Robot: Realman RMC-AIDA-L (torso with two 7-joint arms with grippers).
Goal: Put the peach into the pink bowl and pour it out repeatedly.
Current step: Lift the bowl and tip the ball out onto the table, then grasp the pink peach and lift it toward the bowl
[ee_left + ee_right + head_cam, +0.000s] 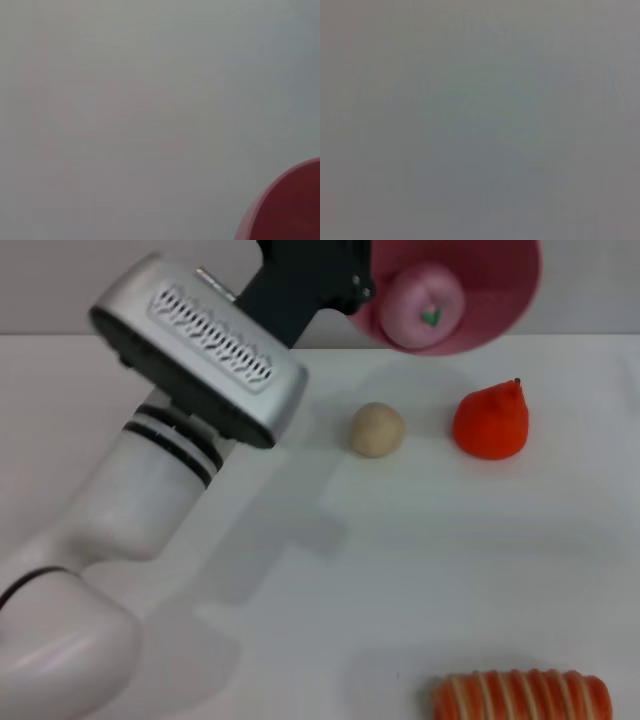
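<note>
Pink bowl (490,290) was held tipped above the table (400,560) by the left gripper (352,290) clamped on its rim, peach (424,305) lodged inside, beyond the beige ball (378,429).

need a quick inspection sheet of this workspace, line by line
surface: white table, bare in the middle
job's things: pink bowl lifted and tilted toward the camera at the far edge; peach lying inside it, near the lower rim
clutter: beige ball and orange-red fruit beside each other on the table below the bowl; striped orange item at the near edge
grippers: left end effector at the bowl's rim, appears to hold it up; right end effector nothing seen
cables: nothing seen
surroundings: plain pale wall behind the table
</note>
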